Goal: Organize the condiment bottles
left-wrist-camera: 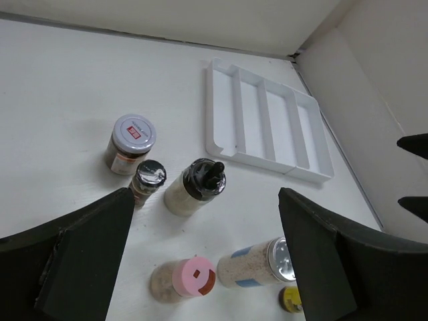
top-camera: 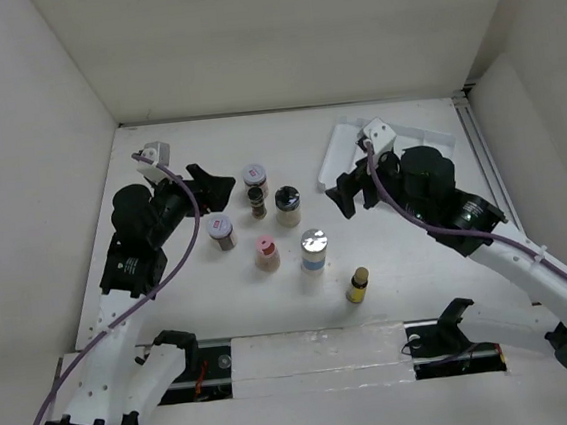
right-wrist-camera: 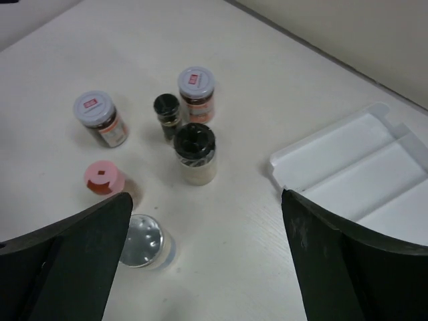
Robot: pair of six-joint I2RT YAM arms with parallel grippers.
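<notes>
Nothing's grabbed yet. The left gripper (top-camera: 216,191) and right gripper (top-camera: 341,199) both have their jaws spread wide and empty, one on either side of the condiment bottles (top-camera: 265,250). All seven stand upright in a loose cluster mid-table, with the yellow bottle (top-camera: 358,284) off alone at 5 o'clock. The white divided tray (left-wrist-camera: 249,117) lies at 1 o'clock from the cluster, partly under the right arm.

I'd start with the black-capped jar (right-wrist-camera: 194,152), since it's nearest the right gripper. Come straight down, because the small black-lidded bottle (right-wrist-camera: 166,114) sits just beside it at 9 o'clock. Pinch the body below the cap so it doesn't tip.
</notes>
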